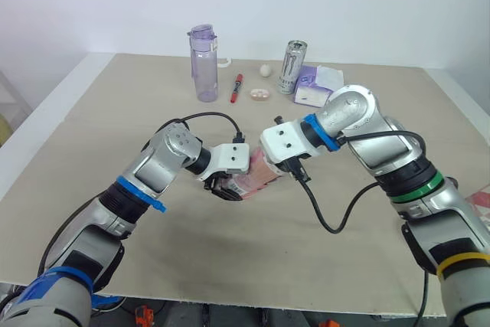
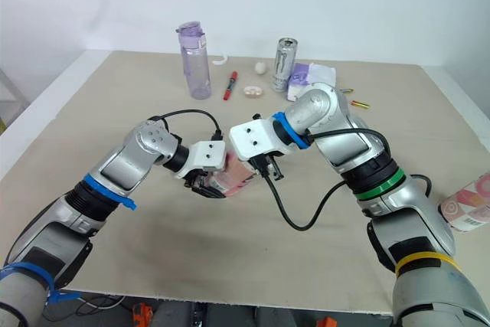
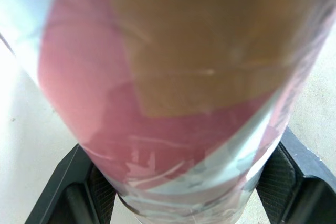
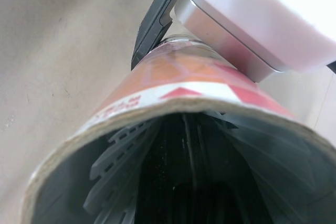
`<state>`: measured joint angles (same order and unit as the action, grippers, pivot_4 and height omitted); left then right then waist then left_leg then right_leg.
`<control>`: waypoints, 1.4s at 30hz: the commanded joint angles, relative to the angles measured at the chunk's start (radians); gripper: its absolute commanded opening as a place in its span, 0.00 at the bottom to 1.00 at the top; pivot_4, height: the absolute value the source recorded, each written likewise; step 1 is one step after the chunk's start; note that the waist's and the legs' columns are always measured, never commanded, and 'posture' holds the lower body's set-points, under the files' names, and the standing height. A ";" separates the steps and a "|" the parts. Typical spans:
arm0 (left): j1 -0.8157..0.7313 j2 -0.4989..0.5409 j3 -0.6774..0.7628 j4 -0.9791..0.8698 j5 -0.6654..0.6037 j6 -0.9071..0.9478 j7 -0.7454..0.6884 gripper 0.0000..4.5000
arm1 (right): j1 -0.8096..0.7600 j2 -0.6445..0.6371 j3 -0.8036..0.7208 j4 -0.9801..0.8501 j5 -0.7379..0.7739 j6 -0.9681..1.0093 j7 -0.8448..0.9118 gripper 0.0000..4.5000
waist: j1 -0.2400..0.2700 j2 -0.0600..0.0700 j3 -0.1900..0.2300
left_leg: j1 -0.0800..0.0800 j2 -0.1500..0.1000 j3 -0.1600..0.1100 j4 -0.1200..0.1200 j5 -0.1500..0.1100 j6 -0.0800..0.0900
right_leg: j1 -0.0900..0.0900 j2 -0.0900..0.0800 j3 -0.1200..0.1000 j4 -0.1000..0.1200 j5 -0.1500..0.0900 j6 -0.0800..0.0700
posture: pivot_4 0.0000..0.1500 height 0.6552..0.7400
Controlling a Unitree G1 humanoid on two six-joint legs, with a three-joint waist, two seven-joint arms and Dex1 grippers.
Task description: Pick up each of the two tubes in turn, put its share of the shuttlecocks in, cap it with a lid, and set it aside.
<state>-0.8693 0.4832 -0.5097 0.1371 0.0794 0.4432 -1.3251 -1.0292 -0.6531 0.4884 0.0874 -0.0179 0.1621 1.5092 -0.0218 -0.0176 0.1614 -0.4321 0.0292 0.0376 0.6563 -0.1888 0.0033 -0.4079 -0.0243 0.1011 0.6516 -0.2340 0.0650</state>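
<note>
grips tube (image 1: 250, 181) over mid-table (image 1: 99, 135), clamped between left gripper's (image 1: 224, 188) black fingers (image 3: 97, 195). meets the tube's open end with right gripper (image 1: 271, 168); that one is shut. looks into the open mouth and finds shuttlecock (image 4: 123, 179) feathers inside. leaves second tube (image 2: 468, 207) lying at far right, with bottle (image 1: 204, 63), pen (image 1: 236, 88) and can (image 1: 292, 67) along the far edge.

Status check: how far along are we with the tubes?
Done: shuttlecocks sit inside the tube, seen down its open mouth. In hand: the left gripper clamps that tube, with the right gripper at its mouth. Left: cap it and set it aside. A second tube lies to the right; whether it is filled or capped, I cannot tell.
</note>
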 commanded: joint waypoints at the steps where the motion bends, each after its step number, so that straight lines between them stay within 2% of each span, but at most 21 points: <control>1: 0.015 -0.014 -0.017 -0.020 0.009 -0.009 0.018 0.67 | -0.039 0.000 -0.107 -0.022 0.093 0.064 0.009 0.01 | 0.000 0.000 0.000 | 0.000 0.000 0.000 0.000 0.000 0.000 | 0.000 0.000 0.000 0.000 0.000 0.000 | 1.00 1.00; 6: 0.050 -0.001 0.002 -0.026 -0.005 -0.023 0.021 0.67 | 0.005 -0.103 -0.267 -0.095 0.230 0.185 0.018 0.01 | 0.002 0.000 0.000 | -0.005 -0.001 -0.001 0.000 0.000 0.000 | -0.002 -0.002 0.000 0.000 0.000 -0.002 | 1.00 1.00; 9: 0.091 -0.010 0.039 -0.028 -0.030 -0.063 0.050 0.67 | 0.093 -0.183 -0.397 -0.159 0.332 0.307 -0.009 0.01 | 0.004 0.000 0.000 | -0.006 -0.001 -0.002 -0.001 0.000 0.000 | -0.001 -0.003 0.000 -0.001 -0.001 -0.002 | 1.00 1.00; 16: 0.189 -0.095 0.136 -0.032 -0.139 -0.144 0.111 0.67 | 0.334 -0.257 -0.568 -0.273 0.424 0.425 -0.108 0.01 | 0.006 0.000 0.000 | -0.006 -0.003 -0.001 -0.002 -0.001 0.001 | -0.001 -0.007 -0.002 -0.002 -0.002 -0.002 | 1.00 1.00; 19: 0.247 -0.167 0.179 -0.020 -0.192 -0.213 0.155 0.67 | 0.474 -0.305 -0.646 -0.270 0.405 0.406 -0.138 0.01 | 0.007 0.000 0.000 | -0.007 -0.003 -0.002 -0.001 -0.001 0.001 | -0.001 -0.007 -0.003 -0.002 -0.001 -0.001 | 1.00 1.00; 24: 0.314 -0.231 0.200 0.027 -0.221 -0.332 0.196 0.67 | 0.587 -0.329 -0.721 -0.299 0.443 0.420 -0.179 0.01 | -0.004 0.000 0.001 | -0.008 -0.004 -0.001 -0.002 -0.002 0.003 | -0.003 -0.005 -0.003 -0.003 0.001 0.004 | 1.00 1.00; 32: 0.371 -0.246 0.148 0.139 -0.169 -0.514 0.216 0.67 | 0.797 -0.278 -0.844 -0.311 0.519 0.392 -0.244 0.01 | -0.001 0.000 0.001 | -0.006 -0.002 -0.004 -0.002 -0.002 0.002 | 0.000 0.000 -0.002 -0.003 -0.001 0.000 | 1.00 1.00; 35: 0.370 -0.246 0.141 0.151 -0.164 -0.536 0.223 0.67 | 0.904 -0.335 -0.878 -0.220 0.476 0.369 -0.223 0.01 | 0.003 -0.001 0.001 | -0.006 -0.002 -0.002 -0.001 -0.002 0.002 | 0.000 0.000 0.000 -0.003 -0.004 0.006 | 1.00 1.00; 36: 0.370 -0.247 0.141 0.153 -0.165 -0.540 0.223 0.67 | 0.931 -0.363 -0.873 -0.190 0.451 0.344 -0.209 0.15 | 0.004 -0.001 0.001 | -0.006 -0.003 -0.003 -0.001 -0.002 0.002 | 0.002 -0.001 0.000 -0.004 -0.004 0.006 | 1.00 1.00; 37: 0.370 -0.248 0.142 0.155 -0.166 -0.544 0.223 0.67 | 0.951 -0.387 -0.867 -0.162 0.428 0.314 -0.198 0.16 | 0.003 -0.001 0.000 | -0.005 -0.003 -0.003 0.000 -0.002 0.002 | 0.002 -0.001 -0.001 -0.004 -0.004 0.006 | 1.00 1.00; 42: 0.372 -0.253 0.138 0.182 -0.164 -0.585 0.222 0.67 | 0.957 -0.502 -0.815 0.016 0.316 0.175 -0.171 0.62 | -0.001 0.001 0.000 | -0.004 -0.004 0.001 -0.001 -0.002 0.002 | 0.001 -0.003 0.002 -0.004 -0.004 0.007 | 1.00 1.00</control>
<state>-0.5042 0.2357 -0.3579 0.3063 -0.0948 -0.1187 -1.1030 -0.0556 -1.1161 -0.3241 0.0704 0.3293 0.3893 1.3239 -0.0230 -0.0168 0.1610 -0.4356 0.0256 0.0390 0.6555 -0.1908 0.0058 -0.4072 -0.0269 0.1033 0.6473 -0.2373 0.0723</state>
